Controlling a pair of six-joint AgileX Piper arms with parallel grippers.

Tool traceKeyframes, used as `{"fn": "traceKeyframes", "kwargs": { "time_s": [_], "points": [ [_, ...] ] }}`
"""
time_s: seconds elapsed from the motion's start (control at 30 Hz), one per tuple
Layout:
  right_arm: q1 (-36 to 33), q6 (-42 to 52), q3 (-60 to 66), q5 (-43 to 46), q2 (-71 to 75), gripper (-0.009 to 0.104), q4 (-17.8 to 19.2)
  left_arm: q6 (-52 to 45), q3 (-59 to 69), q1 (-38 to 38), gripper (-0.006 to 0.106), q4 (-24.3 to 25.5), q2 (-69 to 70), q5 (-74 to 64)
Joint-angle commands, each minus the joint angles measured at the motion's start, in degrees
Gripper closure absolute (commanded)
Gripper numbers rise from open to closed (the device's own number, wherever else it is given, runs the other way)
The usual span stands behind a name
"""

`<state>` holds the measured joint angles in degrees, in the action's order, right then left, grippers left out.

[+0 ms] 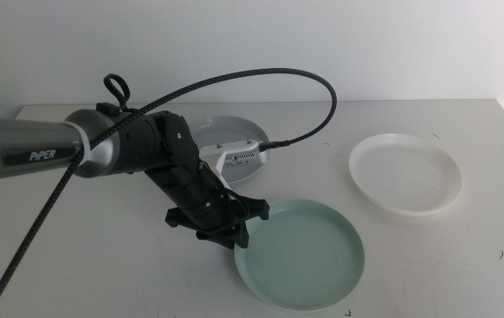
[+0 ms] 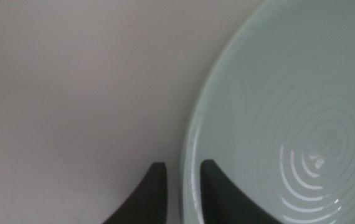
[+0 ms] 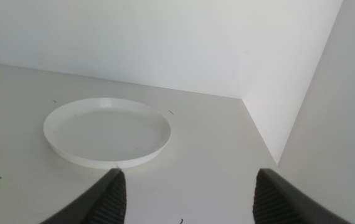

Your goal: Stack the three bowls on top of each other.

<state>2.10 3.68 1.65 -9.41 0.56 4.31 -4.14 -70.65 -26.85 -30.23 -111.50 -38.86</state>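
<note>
Three bowls sit apart on the desk (image 1: pixel 75 274): grey (image 1: pixel 225 131) behind the left arm, white (image 1: pixel 404 172) right, green (image 1: pixel 301 254) in front, its left rim at the left hand (image 1: pixel 234 234). Left wrist: jaws clamped on the green rim (image 2: pixel 189 168); so thin a hold could slip when lifted. Right wrist: right hand (image 3: pixel 187 193) apart, waiting near the white bowl.

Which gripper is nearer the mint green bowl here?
Left. The left gripper straddles the mint green bowl at its rim, one jaw inside, one outside. The right gripper waits open, off to the side, facing the white bowl.
</note>
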Motion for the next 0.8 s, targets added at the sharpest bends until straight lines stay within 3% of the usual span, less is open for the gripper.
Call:
{"fn": "traceKeyframes", "kwargs": {
  "time_s": [0.0,0.2,0.33,0.53,0.77],
  "points": [
    [0.2,0.4,-0.4,4.4,1.5,0.043,0.8,0.0,-1.3,0.0,0.066,-1.5,2.9,0.8],
    [0.2,0.4,-0.4,4.4,1.5,0.043,0.8,-0.2,-1.3,0.2,0.020,-0.3,3.3,-0.3],
    [0.2,0.4,-0.4,4.4,1.5,0.043,0.8,-0.5,-1.3,1.3,0.001,-0.3,5.8,-0.9],
    [0.2,0.4,-0.4,4.4,1.5,0.043,0.8,1.3,-1.3,1.8,-0.003,4.7,13.2,-0.8],
    [0.2,0.4,-0.4,4.4,1.5,0.043,0.8,16.0,-2.3,1.9,-0.003,23.0,22.6,-1.2]
  ]
}}
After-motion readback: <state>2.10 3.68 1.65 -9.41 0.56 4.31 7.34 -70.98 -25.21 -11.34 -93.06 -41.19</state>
